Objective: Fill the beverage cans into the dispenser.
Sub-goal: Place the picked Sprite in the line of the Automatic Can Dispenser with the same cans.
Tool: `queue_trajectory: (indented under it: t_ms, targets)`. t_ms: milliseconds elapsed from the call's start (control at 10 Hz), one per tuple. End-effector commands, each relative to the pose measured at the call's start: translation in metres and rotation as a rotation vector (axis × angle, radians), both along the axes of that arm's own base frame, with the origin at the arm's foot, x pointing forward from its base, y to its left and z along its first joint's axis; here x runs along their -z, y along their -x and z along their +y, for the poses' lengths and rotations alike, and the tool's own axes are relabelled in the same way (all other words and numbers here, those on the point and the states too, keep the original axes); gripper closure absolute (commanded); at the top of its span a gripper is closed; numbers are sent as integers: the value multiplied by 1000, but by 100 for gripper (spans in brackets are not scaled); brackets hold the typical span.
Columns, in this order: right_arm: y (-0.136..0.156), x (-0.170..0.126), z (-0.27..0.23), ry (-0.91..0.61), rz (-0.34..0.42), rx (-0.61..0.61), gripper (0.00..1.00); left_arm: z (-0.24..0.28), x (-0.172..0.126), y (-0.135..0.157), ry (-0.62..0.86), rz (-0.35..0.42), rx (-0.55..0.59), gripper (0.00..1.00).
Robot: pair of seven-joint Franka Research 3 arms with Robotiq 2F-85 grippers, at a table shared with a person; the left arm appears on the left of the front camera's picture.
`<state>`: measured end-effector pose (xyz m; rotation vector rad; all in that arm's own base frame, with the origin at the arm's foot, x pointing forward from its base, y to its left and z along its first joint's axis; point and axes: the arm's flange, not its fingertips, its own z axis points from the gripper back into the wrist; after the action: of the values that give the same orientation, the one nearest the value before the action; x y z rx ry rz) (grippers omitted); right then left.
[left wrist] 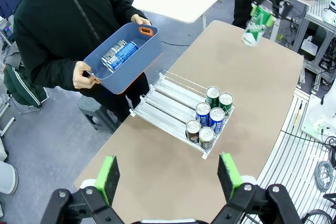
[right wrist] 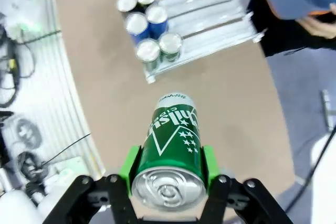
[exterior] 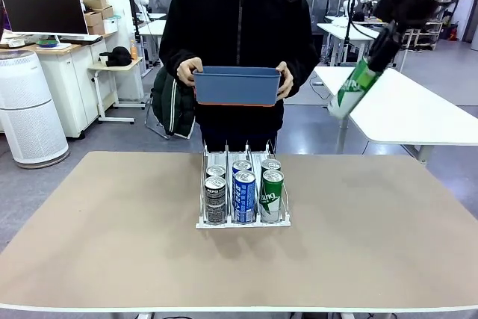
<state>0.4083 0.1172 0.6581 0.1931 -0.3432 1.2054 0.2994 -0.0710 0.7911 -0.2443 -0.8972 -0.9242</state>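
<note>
Operator, your right gripper (right wrist: 169, 167) clamps a green can (right wrist: 173, 129) at upper right of the front view; your left gripper (left wrist: 168, 177) gapes wide open.

This looks like a robotics lab in an open office hall: grey floor (exterior: 112, 140), several white desks (exterior: 418, 113), a monitor (exterior: 43, 10) and cardboard boxes (exterior: 95, 9) on a cabinet, a white air purifier (exterior: 28, 110), and loose cables (left wrist: 321, 174) beside the tan desk (exterior: 112, 222).
</note>
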Motion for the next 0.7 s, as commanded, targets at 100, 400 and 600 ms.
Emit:
queue_trajectory:
  t_ms: [100,400,600]
  targets:
    - [47,55,7,69,12,-27,42,1,1,-1,0,-4,-7,0]
    - [67,103,22,164,23,-89,42,1,1,-1,0,-4,-7,0]
    - [62,134,44,196,20,-171,42,1,1,-1,0,-4,-7,0]
